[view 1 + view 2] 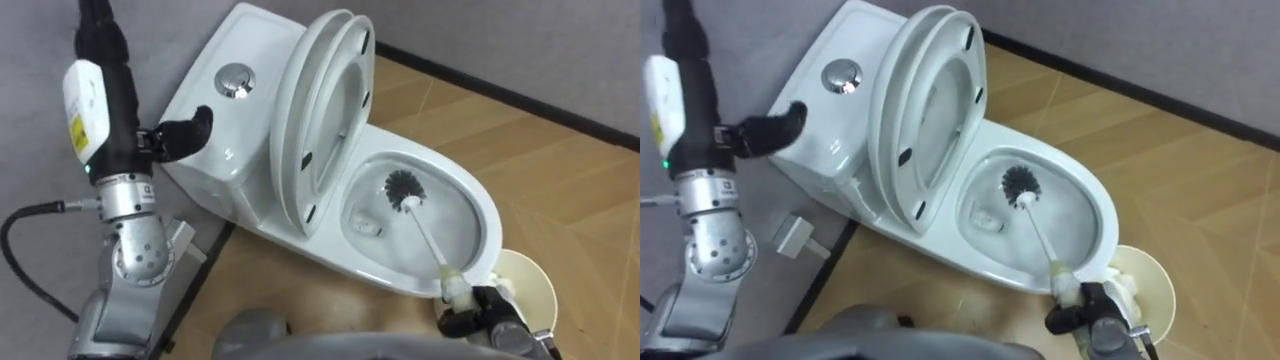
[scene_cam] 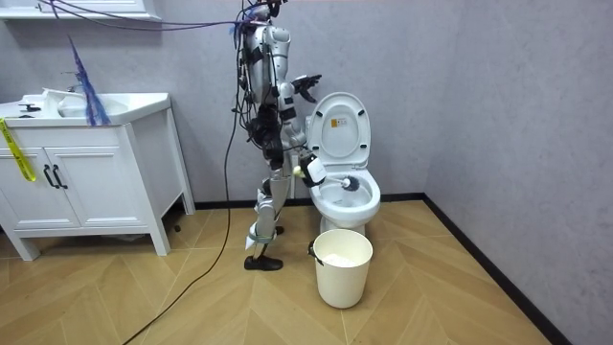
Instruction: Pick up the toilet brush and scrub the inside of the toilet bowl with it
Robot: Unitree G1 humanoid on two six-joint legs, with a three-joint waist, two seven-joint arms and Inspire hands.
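Right robot hand (image 1: 482, 312) sits low at the near rim of the toilet bowl (image 1: 478, 205), fingers curled tight round the end of the brush (image 1: 428, 240) handle. The thin white plastic shaft slants up and away from that hand into the bowl. The dark round bristle head lies at the far side from the hand, seemingly against the wet inner wall (the long handle likely keeps the hand outside the rim).

Lid (image 1: 322, 100) and seat are both tipped up against the tank (image 1: 262, 40), beyond the brush head, so the bowl is open for scrubbing. The ceramic is white, glazed, smooth and glossy. A round chrome flush button (image 1: 235, 80) sits on the tank top.

Left robot hand (image 1: 186, 130) hovers over the tank near that button, fingers loose, holding nothing; probably parked out of the way.

A round white bin (image 1: 535, 285) stands just beside the right robot hand, on its outer side.
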